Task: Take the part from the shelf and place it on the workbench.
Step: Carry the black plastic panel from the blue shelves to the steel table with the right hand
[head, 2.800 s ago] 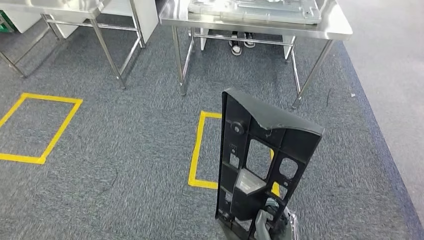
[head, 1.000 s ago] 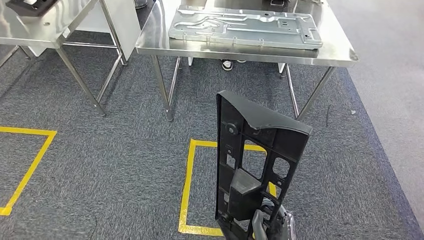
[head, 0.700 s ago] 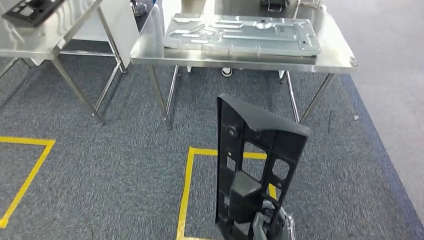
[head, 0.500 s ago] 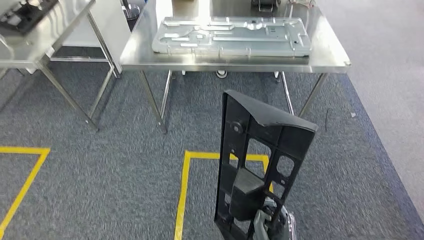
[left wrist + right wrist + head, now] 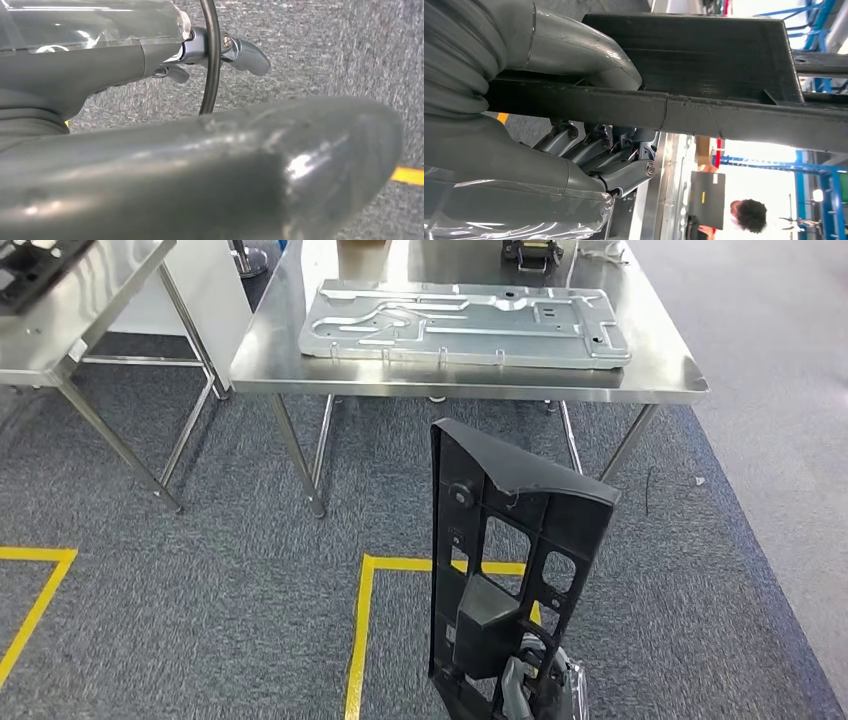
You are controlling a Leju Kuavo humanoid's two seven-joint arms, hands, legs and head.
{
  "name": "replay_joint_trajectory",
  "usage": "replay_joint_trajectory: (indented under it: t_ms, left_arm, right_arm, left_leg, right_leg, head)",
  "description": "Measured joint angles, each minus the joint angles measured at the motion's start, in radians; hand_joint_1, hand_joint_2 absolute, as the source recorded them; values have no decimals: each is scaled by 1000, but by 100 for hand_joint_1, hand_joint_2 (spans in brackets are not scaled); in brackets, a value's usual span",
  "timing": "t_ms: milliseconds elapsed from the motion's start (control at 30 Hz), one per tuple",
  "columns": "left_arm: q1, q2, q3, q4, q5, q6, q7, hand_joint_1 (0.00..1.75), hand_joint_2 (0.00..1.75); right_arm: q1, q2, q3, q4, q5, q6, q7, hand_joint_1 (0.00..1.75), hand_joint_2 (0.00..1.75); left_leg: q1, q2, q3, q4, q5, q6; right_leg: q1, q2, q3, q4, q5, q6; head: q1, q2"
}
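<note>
Currently my right robot hand (image 5: 535, 690) is clutching the tall black plastic frame (image 5: 510, 570) low down; ahead, the bench (image 5: 660, 380) edge is clear of its top.

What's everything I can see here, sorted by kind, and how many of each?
Steel tables: 2, the workbench and a side table
Black parts: 2, one in the right hand, one on the side table
Metal panels: 1
Total of these: 5
</note>
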Motion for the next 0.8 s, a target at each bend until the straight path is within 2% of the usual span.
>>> replay_joint_trajectory:
  t_ms: [33,67,100,167,200,233,333,367,433,500,533,567,600,633,700,733,767,800]
  left_arm:
    - [1,0,0,0,0,0,0,0,0]
    - [3,0,0,0,0,0,1,0,0]
    - [5,0,0,0,0,0,2,0,0]
    - [6,0,0,0,0,0,3,0,0]
    - [5,0,0,0,0,0,4,0,0]
    - [4,0,0,0,0,0,4,0,0]
    - [0,1,0,0,0,0,6,0,0]
    - [-2,1,0,0,0,0,7,0,0]
    - [-6,2,0,0,0,-1,7,0,0]
    - [-5,3,0,0,1,-1,8,0,0]
    - [-3,4,0,0,2,-1,8,0,0]
    - [0,5,0,0,2,-1,9,0,0]
    - [2,7,1,0,3,-1,9,0,0]
    - [4,8,2,0,4,-1,9,0,0]
    - [7,13,4,0,4,-1,11,0,0]
    - [9,15,6,0,4,-1,14,0,0]
    - [10,17,7,0,4,-1,16,0,0]
    - [10,19,8,0,2,-1,18,0,0]
  right_arm:
    - [0,-1,0,1,0,-3,0,175,175]
    - [0,-2,0,1,0,-5,0,175,175]
    - [0,-4,1,2,1,-7,0,175,175]
    - [0,-7,2,3,1,-13,0,175,175]
    - [-2,-8,3,5,1,-18,1,175,175]
    - [-2,-10,4,7,2,-25,2,175,175]
    - [-5,-12,8,9,8,-44,6,175,175]
    - [-7,-12,8,9,10,-49,7,175,175]
    - [-9,-12,10,9,16,-62,10,175,175]
    - [-10,-12,12,9,25,-82,16,175,175]
    - [-10,-12,13,9,32,-101,21,175,175]
    - [-10,-12,14,9,42,-126,28,175,175]
    - [-11,-11,14,9,55,-158,38,175,175]
    - [-11,-10,14,8,69,-192,50,175,175]
    - [-15,-6,13,6,99,-256,75,175,175]
    - [-18,-3,12,4,122,-293,89,175,175]
    - [-21,1,10,2,148,-336,103,175,175]
    - [-25,5,6,-3,175,-380,115,175,175]
  left_leg:
    - [2,0,7,0,-8,-3]
    - [5,-1,18,0,-17,-6]
    - [8,-2,31,0,-28,-10]
    - [13,-2,61,0,-52,-21]
    - [15,-1,72,-2,-63,-29]
    - [15,-1,83,-7,-74,-38]
    - [14,2,105,8,-70,-61]
    - [15,3,97,39,-62,-66]
    - [16,3,40,137,-77,-70]
    - [15,3,-43,239,-133,-70]
    - [14,3,-77,265,-161,-69]
    - [13,3,-101,265,-175,-67]
    - [12,3,-112,239,-167,-64]
    - [11,3,-114,193,-133,-59]
    - [4,4,-112,100,-16,-47]
    - [0,5,-109,74,28,-42]
    - [-4,6,-107,60,52,-37]
    - [-6,6,-102,54,47,-33]
  right_leg:
    - [-5,-1,-29,19,-12,6]
    - [-10,-3,-43,7,-5,11]
    - [-14,-5,-44,-30,22,16]
    - [-18,-14,-28,-138,122,20]
    - [-15,-19,-22,-174,157,16]
    - [-11,-22,-19,-193,179,9]
    - [-8,-19,6,-207,170,-20]
    - [-9,-17,20,-214,165,-29]
    - [-10,-16,44,-224,153,-43]
    - [-7,-12,65,-228,135,-50]
    - [-5,-9,77,-228,125,-51]
    - [-4,-7,91,-229,113,-50]
    - [-3,-5,108,-229,100,-50]
    - [-1,-5,125,-229,86,-49]
    - [1,-3,155,-229,61,-43]
    - [2,-2,163,-229,50,-38]
    - [2,-1,171,-229,44,-32]
    - [2,0,175,-228,45,-24]
  head:
    - [0,0]
    - [0,0]
    - [0,0]
    - [0,0]
    - [0,0]
    - [0,0]
    - [0,0]
    - [0,0]
    - [-1,0]
    - [-1,0]
    - [-1,0]
    - [-1,0]
    - [-1,0]
    - [-1,0]
    - [-1,0]
    - [0,0]
    - [0,0]
    - [-1,0]
